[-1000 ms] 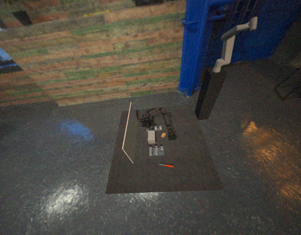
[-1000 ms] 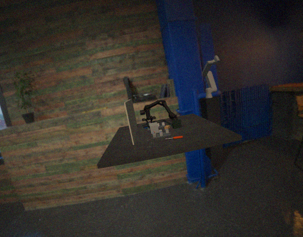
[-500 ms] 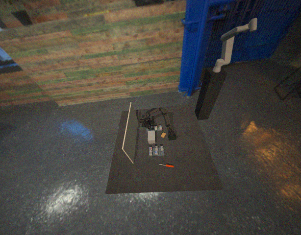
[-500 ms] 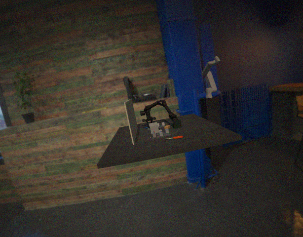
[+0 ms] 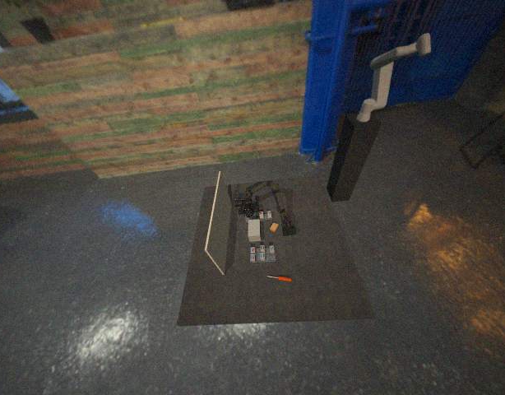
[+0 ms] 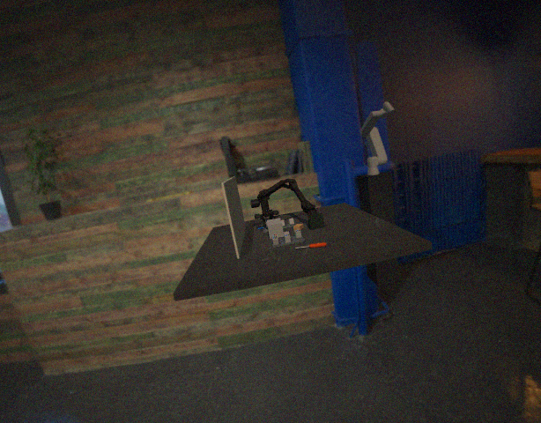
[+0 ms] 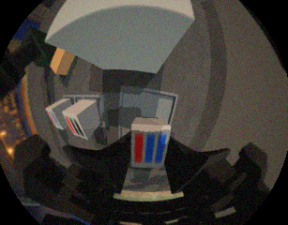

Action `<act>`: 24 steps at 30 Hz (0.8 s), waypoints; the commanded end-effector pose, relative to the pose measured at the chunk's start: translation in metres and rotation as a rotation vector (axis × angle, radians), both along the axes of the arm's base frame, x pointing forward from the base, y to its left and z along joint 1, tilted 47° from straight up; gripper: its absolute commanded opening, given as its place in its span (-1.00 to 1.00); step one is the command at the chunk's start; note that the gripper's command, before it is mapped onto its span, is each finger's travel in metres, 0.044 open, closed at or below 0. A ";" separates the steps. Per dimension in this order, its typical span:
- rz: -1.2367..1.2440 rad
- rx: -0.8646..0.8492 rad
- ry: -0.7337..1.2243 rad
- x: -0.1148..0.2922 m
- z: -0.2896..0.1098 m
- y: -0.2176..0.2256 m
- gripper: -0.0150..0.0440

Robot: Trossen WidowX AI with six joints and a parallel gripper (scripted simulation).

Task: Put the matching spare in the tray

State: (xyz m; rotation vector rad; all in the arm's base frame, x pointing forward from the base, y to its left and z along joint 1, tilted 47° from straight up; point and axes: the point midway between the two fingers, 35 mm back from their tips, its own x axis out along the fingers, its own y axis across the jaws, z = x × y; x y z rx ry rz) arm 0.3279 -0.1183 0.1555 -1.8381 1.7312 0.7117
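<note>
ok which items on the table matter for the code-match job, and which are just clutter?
In play:
- gripper, jaws shut on a spare with one red and two blue stripes
- other spares in a row, two more by the arm
- mounted unit, pale grey box

Clutter:
- orange-handled screwdriver
- small tan block
- upright board

The tray can't be picked out.

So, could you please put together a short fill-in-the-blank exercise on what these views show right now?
1. The gripper is shut on a small spare whose label shows one red stripe and two ____ stripes.
2. The screwdriver lying on the dark table has a handle coloured ____.
3. In the top view, the thin upright board stands to the ____ of the arm.

Missing words: blue; orange; left
</note>
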 end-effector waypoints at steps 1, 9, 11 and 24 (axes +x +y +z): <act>0.000 -0.006 0.000 0.000 -0.002 -0.004 -0.49; 0.000 -0.008 0.000 -0.001 -0.005 -0.008 -0.49; 0.000 -0.009 0.000 -0.001 -0.006 -0.009 -0.49; 0.000 -0.004 0.000 -0.001 -0.007 -0.009 0.22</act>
